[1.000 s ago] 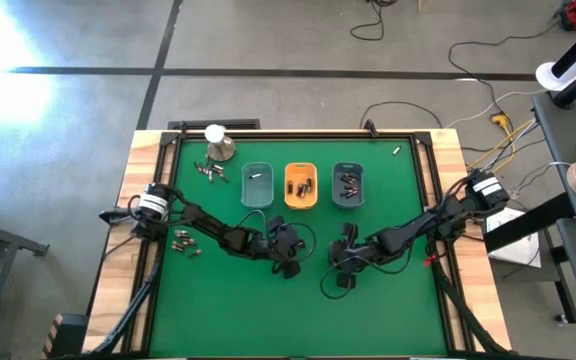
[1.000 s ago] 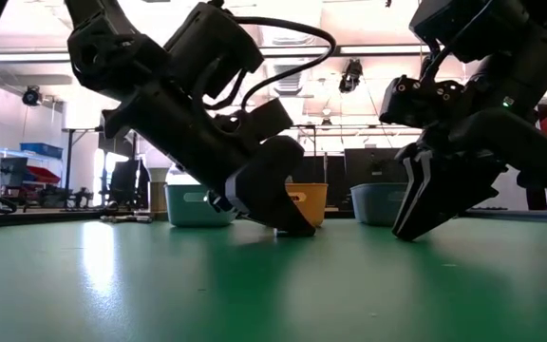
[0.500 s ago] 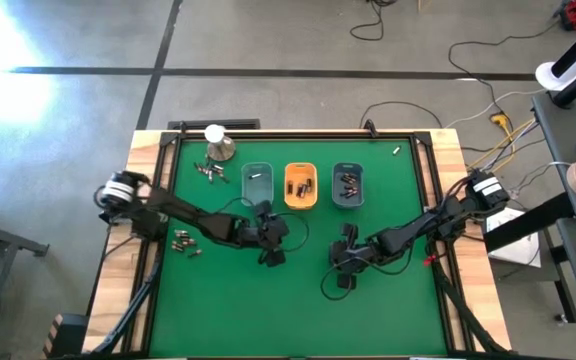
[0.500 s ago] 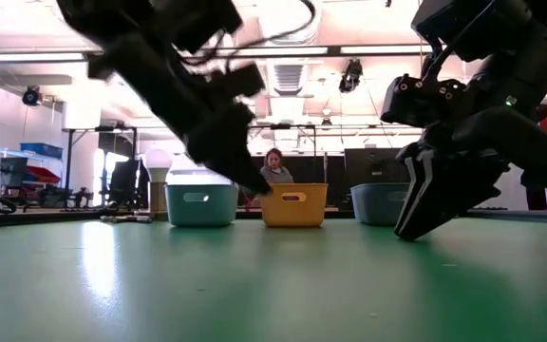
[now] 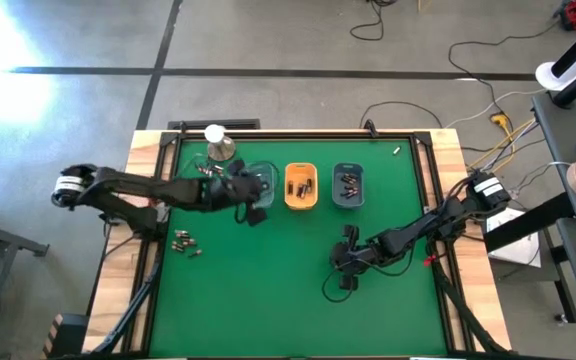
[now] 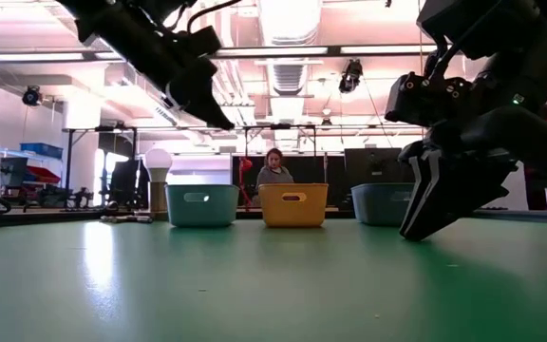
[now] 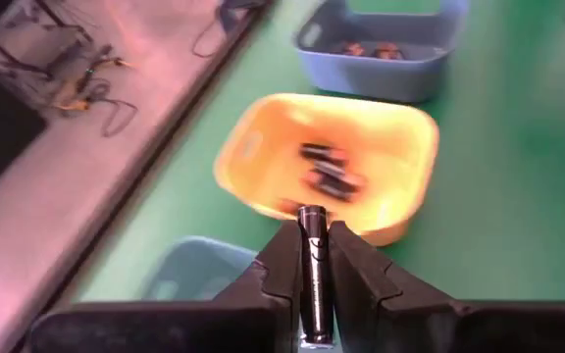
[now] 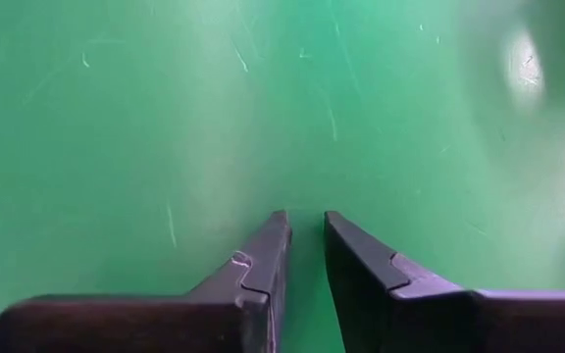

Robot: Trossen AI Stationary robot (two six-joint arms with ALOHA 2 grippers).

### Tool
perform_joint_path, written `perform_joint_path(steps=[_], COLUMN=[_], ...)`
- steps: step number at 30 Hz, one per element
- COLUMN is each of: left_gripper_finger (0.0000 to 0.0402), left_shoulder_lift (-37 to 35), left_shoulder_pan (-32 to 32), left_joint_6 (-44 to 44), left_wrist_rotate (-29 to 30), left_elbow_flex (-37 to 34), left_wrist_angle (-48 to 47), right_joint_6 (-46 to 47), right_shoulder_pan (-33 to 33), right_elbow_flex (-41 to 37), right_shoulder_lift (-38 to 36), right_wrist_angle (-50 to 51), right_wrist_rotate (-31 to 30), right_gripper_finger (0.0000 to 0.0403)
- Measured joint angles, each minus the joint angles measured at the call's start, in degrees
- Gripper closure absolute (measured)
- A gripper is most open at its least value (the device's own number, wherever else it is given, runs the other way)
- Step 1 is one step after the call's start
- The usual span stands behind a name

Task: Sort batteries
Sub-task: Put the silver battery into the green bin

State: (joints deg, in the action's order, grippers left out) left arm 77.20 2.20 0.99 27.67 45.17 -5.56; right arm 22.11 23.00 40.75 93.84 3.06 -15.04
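Now my left gripper (image 7: 314,294) pinches a battery (image 7: 313,257) near the far edge; next, release over the left tray.

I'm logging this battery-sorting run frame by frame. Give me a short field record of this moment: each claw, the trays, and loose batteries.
left claw: shut on a battery, raised above the teal tray
right claw: nearly shut, nothing between its fingers, low over the bare green table
orange tray: holds batteries
blue tray: holds batteries
loose batteries: on the table's left side
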Motion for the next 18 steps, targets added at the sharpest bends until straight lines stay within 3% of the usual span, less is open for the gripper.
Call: perform_joint_path(steps=[5, 11, 15, 18], left_gripper_finger=[0.0382, 0.0381, 0.0381, 0.0381], left_shoulder_lift=[-4.1, -2.1, 1.6, 4.7], left_shoulder_pan=[7.9, 17.4, 19.4, 19.3], left_joint_6=[-5.0, -4.7, -4.8, -5.9], left_wrist_rotate=[-5.3, -12.3, -18.4, -19.1], left_elbow_flex=[0.0, -0.1, -0.1, -0.1], left_wrist_angle=[-1.6, -3.8, -3.9, -3.6], right_joint_6=[0.0, 0.0, 0.0, 0.0], right_shoulder_pan=[0.0, 0.0, 0.0, 0.0], right_elbow_flex=[0.0, 0.0, 0.0, 0.0], right_shoulder_lift=[0.0, -0.1, -0.1, -0.1], right_wrist_angle=[0.0, 0.0, 0.0, 0.1], right_wrist_rotate=[0.1, 0.1, 0.1, 0.1], right_gripper_finger=[0.0341, 0.0338, 0.0345, 0.0348])
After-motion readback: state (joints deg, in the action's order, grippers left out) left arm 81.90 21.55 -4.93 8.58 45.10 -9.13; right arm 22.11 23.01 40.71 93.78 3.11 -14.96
